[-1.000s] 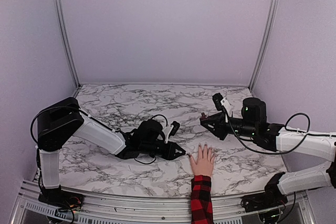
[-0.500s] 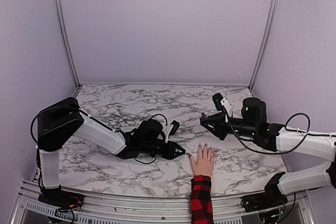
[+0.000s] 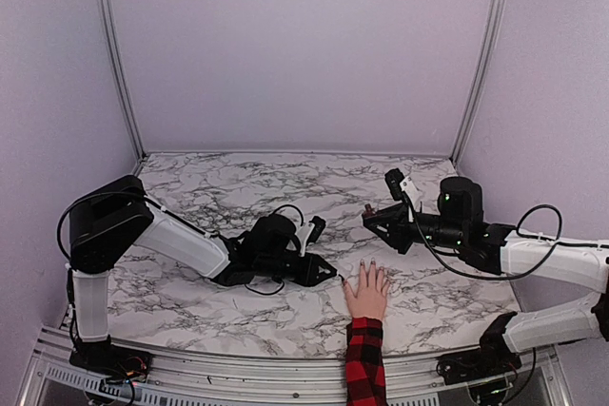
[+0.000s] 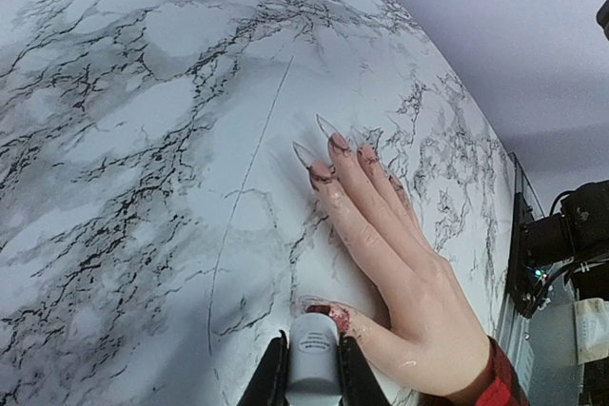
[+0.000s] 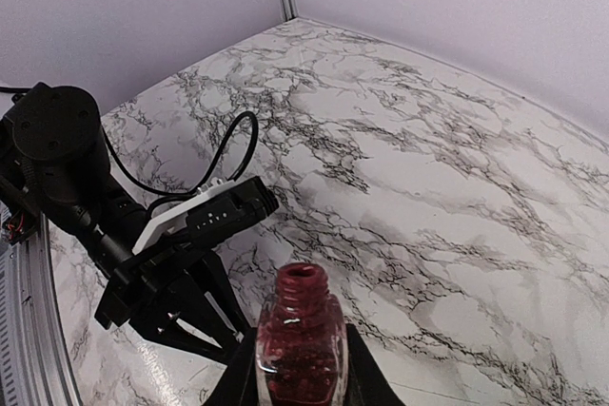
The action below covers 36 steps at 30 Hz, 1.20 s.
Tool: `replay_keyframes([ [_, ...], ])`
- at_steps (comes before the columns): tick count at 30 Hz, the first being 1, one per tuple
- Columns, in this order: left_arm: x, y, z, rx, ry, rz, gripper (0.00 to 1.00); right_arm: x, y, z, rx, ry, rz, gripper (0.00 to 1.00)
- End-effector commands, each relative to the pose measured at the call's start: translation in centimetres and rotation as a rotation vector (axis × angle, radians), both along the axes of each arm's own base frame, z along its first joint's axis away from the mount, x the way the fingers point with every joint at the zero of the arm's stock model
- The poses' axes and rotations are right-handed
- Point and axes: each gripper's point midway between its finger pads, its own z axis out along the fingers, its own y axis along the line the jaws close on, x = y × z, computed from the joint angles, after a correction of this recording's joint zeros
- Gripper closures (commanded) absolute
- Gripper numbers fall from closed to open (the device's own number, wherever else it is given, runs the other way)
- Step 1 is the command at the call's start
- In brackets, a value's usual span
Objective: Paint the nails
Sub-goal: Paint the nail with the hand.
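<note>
A pale hand (image 3: pixel 366 292) with a red-and-black plaid sleeve lies flat on the marble table, fingers pointing away. In the left wrist view the hand (image 4: pixel 400 263) shows long pointed nails (image 4: pixel 322 171); some fingertips carry dark red polish, and the thumb nail (image 4: pixel 333 312) is smeared red. My left gripper (image 4: pixel 312 370) is shut on a white brush cap (image 4: pixel 314 354), its tip right at the thumb nail. My right gripper (image 5: pixel 297 368) is shut on an open bottle of dark red glitter polish (image 5: pixel 300 344), held above the table beyond the hand (image 3: pixel 369 210).
The marble table (image 3: pixel 238 187) is enclosed by lilac walls with aluminium posts. A black cable (image 5: pixel 205 154) loops off the left arm. The left arm (image 3: pixel 190 244) lies low across the table's left half; the right arm (image 3: pixel 495 240) reaches in from the right.
Almost nothing has moved. The left gripper shifted very slightly at the thumb; the right arm and the hand stay still.
</note>
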Motion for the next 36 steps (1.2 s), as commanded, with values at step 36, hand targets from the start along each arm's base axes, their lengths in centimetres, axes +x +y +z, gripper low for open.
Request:
replay_keyframes([
  [36,-1.0,0.7,1.7,0.006,-0.061,-0.032,1.0,0.3,0.1,1.4,0.028,-0.044,0.0,1.0],
])
